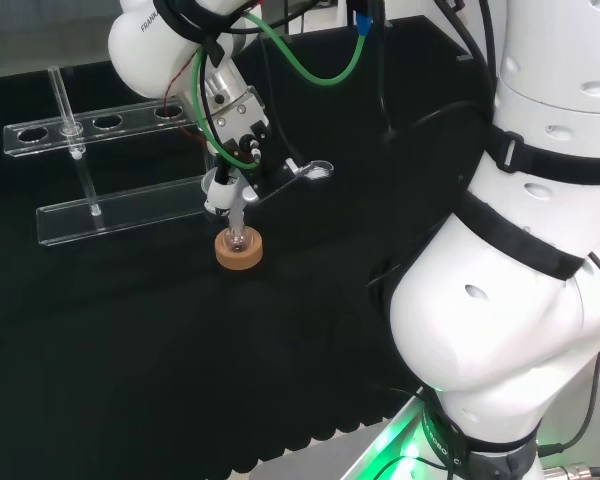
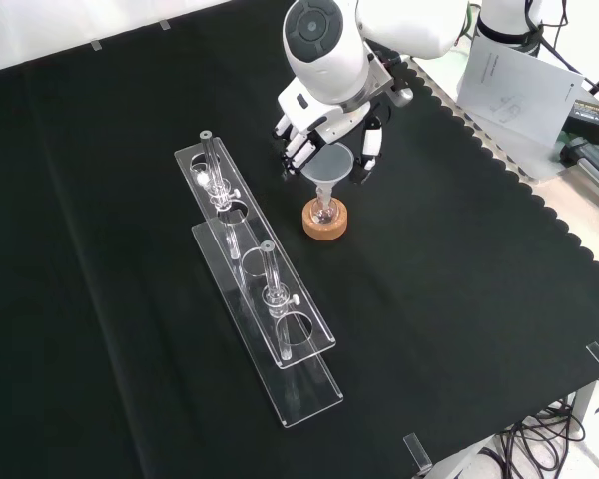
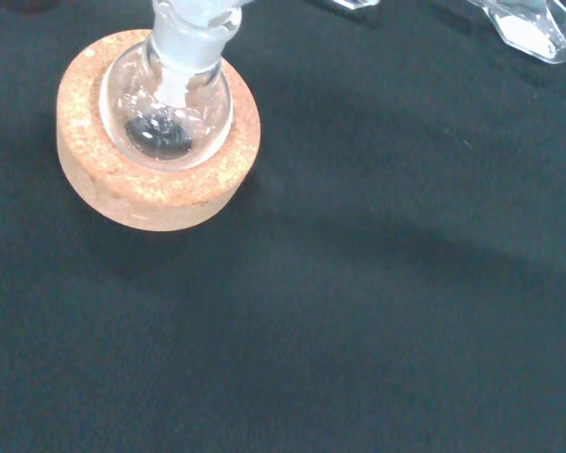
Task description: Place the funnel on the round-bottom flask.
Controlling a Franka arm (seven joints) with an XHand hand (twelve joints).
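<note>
While the hand (image 2: pixel 324 125) hangs over the middle of the tabletop (image 2: pixel 459 259), its fingers (image 2: pixel 296 146) and thumb curl around the rim of a clear funnel (image 2: pixel 331 168). Seen from the front, the funnel is upright, with its stem pointing down into the neck of a small round-bottom flask (image 2: pixel 324 211) directly below. The wrist view shows the flask's glass bulb (image 3: pixel 166 109) seated in a cork ring (image 3: pixel 141 179), with a small dark patch at the bottom of the bulb. From the head view, the cork ring (image 1: pixel 239 250) sits just below the hand (image 1: pixel 227 190), on the black cloth. To the left in the front view, well apart from the flask, a clear plastic rack (image 2: pixel 265 319) lies along the cloth, carrying two upright glass tubes (image 2: pixel 268 274). A clear scoop-like piece is up at the hand.
</note>
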